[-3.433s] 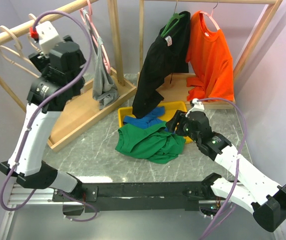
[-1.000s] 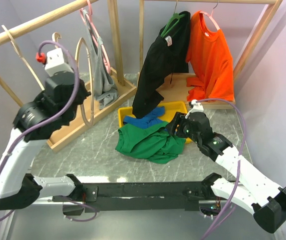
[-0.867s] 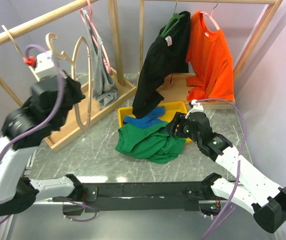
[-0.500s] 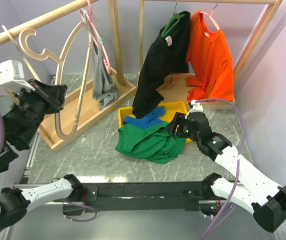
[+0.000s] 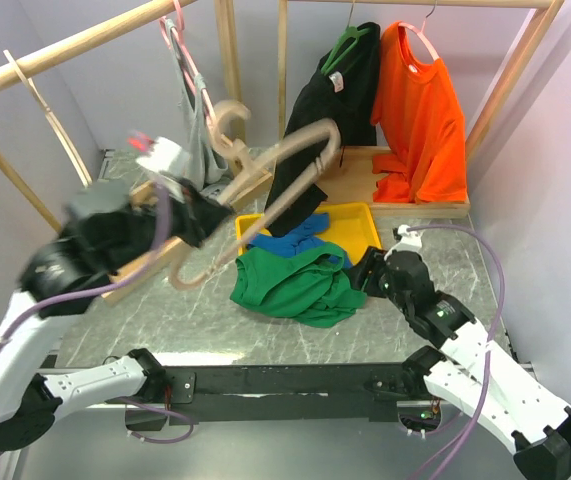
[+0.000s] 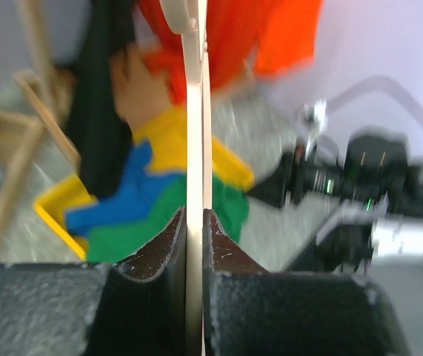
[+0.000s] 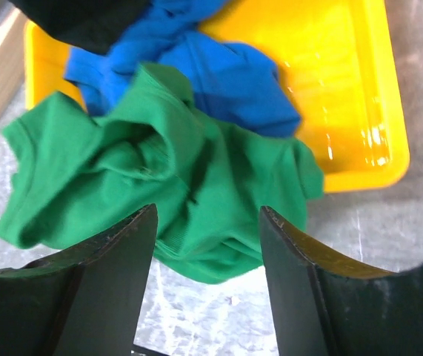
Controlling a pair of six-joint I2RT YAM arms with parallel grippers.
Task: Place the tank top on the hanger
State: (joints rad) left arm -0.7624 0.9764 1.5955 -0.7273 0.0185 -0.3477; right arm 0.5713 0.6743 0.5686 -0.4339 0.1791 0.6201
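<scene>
Across the tray [image 7: 367, 159] rim, tank top [image 7: 196, 193]

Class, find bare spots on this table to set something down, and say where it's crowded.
Free: marble table left of and in front of the tank top; right half of the yellow tray. Crowded: its left, under the blue garment.

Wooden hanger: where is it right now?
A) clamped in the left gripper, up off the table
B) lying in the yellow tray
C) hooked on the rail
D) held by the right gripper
A: in the left wrist view the left gripper is closed on the thin edge of the hanger, and the top view shows it in the air, up and to the left of the yellow tray.
</scene>
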